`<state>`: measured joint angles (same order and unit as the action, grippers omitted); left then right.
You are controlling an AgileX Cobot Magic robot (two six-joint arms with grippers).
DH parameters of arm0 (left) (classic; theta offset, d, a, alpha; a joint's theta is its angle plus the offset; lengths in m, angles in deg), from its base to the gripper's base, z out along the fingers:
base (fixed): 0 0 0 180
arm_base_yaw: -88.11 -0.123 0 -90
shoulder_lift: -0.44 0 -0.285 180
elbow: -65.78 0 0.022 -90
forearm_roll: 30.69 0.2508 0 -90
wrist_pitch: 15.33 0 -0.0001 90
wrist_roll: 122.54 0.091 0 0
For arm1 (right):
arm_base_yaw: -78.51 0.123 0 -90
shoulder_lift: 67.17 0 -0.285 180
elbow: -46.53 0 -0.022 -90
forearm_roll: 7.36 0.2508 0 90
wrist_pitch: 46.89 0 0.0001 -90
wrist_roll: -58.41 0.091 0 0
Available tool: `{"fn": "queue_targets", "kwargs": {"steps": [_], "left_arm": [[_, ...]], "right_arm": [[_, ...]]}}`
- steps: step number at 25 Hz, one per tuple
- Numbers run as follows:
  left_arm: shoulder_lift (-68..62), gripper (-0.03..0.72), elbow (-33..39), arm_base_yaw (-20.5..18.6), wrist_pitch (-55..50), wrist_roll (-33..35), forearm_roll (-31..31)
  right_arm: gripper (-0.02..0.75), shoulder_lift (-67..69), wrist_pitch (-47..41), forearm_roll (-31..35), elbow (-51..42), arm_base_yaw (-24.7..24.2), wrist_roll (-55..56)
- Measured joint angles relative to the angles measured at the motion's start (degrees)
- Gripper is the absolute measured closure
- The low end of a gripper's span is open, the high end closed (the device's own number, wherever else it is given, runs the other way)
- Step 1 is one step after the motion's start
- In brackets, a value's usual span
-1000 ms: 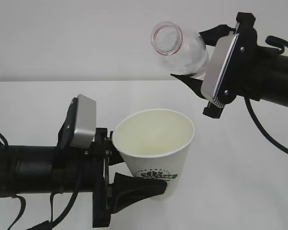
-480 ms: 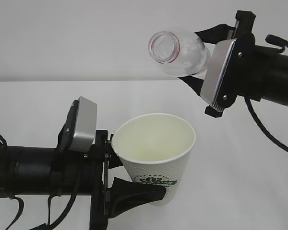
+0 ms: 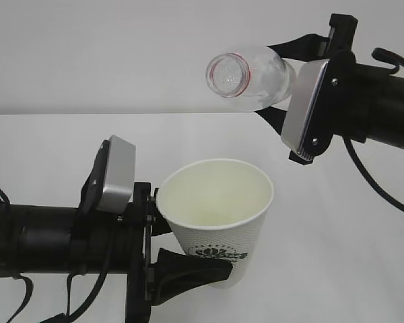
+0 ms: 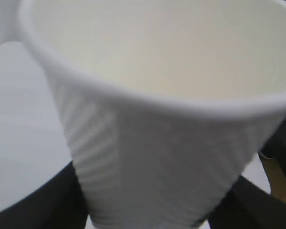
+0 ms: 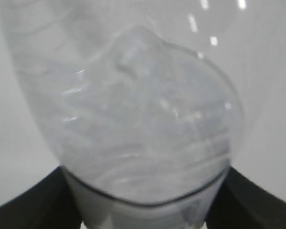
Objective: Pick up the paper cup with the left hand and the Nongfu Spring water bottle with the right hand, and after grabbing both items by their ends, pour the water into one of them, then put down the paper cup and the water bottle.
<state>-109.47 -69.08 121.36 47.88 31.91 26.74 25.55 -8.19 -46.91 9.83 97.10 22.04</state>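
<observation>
The paper cup (image 3: 215, 215) stands upright in the air, white with a dimpled wall, a cream inside and a green logo low on its front. My left gripper (image 3: 182, 235) is shut on its lower wall. In the left wrist view the paper cup (image 4: 157, 143) fills the frame between the dark fingers (image 4: 33, 205). The Nongfu Spring water bottle (image 3: 252, 75) lies almost level above and to the right of the cup, its red-ringed mouth facing the camera. My right gripper (image 3: 273, 81) is shut on its body. The bottle (image 5: 133, 119) looks clear. No water stream shows.
A white table (image 3: 350, 256) runs under both arms, with a plain pale wall (image 3: 87, 54) behind it. The black left arm (image 3: 47, 242) crosses the lower left and the black right arm (image 3: 384, 101) enters from the upper right.
The bottle has tipped from mouth-up to nearly level, its mouth dropping a little while the right gripper rose slightly. The cup sank a little, then held still.
</observation>
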Motion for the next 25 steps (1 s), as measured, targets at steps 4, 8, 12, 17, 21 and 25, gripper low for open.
{"fn": "queue_targets", "kwargs": {"steps": [4, 8, 12, 17, 21, 25], "left_arm": [[0.0, 0.204, 0.0, -0.75, 0.0, 0.0, 0.1], [0.0, 0.204, 0.0, -1.1, 0.0, 0.0, 0.1], [0.0, 0.205, 0.0, -1.1, 0.0, 0.0, 0.1], [0.0, 0.205, 0.0, -1.1, 0.0, 0.0, 1.79], [0.0, 0.205, 0.0, -1.1, 0.0, 0.0, 2.5], [0.0, 0.205, 0.0, -1.1, 0.0, 0.0, 2.72]], "right_arm": [[0.244, 0.0, 1.0, 0.63, 0.0, 0.0, -0.55], [0.244, 0.0, 1.91, 1.16, 0.0, 0.0, -1.93], [0.244, 0.0, 2.04, 1.29, 0.0, 0.0, -3.19], [0.244, 0.0, 2.07, 1.42, 0.0, 0.0, -4.21], [0.244, 0.0, 2.07, 1.67, 0.0, 0.0, -6.41], [0.244, 0.0, 2.07, 1.74, 0.0, 0.0, -7.54]]}}
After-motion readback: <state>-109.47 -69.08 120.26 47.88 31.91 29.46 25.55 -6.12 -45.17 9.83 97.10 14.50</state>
